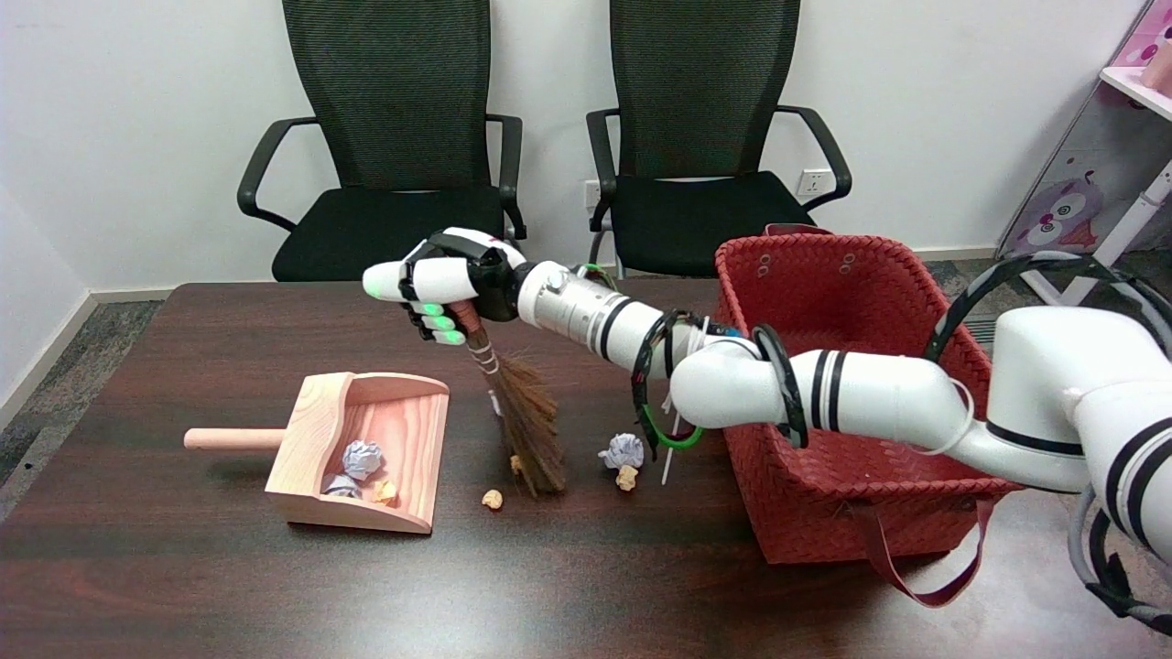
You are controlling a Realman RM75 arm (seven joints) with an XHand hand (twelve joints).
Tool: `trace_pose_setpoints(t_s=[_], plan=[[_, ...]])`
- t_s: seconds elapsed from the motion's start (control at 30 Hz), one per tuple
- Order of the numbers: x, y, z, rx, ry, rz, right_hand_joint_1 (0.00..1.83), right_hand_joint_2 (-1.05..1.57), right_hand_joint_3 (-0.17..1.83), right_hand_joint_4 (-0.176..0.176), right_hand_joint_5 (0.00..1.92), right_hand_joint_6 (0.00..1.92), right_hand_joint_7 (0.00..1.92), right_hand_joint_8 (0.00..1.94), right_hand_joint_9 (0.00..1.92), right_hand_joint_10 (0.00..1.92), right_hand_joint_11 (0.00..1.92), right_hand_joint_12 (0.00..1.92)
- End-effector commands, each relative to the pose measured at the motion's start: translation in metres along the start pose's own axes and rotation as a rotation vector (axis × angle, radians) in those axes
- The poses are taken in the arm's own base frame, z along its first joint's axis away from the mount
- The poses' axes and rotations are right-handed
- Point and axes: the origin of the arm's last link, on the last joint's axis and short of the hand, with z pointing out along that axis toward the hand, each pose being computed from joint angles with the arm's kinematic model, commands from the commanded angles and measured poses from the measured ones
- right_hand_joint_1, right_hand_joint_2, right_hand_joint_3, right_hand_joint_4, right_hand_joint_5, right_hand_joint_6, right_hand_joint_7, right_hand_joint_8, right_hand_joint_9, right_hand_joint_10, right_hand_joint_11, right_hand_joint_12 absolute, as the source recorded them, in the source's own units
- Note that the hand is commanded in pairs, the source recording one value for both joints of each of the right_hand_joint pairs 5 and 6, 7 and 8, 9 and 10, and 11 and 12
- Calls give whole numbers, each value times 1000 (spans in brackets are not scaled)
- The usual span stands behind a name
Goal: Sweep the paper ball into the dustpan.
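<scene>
My right hand (439, 286) grips the handle of a small brown broom (529, 423), whose bristles point down and touch the table. To the left lies a wooden dustpan (403, 430) with its open mouth facing right; inside it lie two grey-white paper balls (362, 458) and a small tan scrap (385, 491). A tan scrap (493, 499) sits on the table between the broom tip and the dustpan. Another paper ball (623, 450) with a tan scrap (627, 477) beside it lies right of the bristles.
A red woven basket (824, 275) stands at the table's right, under my right forearm. Two black office chairs (394, 137) stand behind the dark wooden table (183, 586). The dustpan's round handle (233, 439) points left.
</scene>
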Motion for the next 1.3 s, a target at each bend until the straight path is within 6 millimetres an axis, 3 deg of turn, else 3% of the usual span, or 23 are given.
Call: trace_pose_setpoints(t_s=[0.03,0.47,0.83,1.07,1.3], plan=[[-15,-11,5,94,9,249,962,1487,867,-13,1920,1920,1920,1920,1920,1920,1920,1920],[-20,-39,-3,308,31,462,966,1411,1153,-12,1920,1920,1920,1920,1920,1920,1920,1920],[-7,-75,-21,553,8,557,959,1402,1176,-8,1920,1920,1920,1920,1920,1920,1920,1920],[5,-82,-32,601,71,469,959,1327,1325,-11,1920,1920,1920,1920,1920,1920,1920,1920],[14,-86,-57,596,278,81,939,1291,1457,-4,1920,1920,1920,1920,1920,1920,1920,1920]])
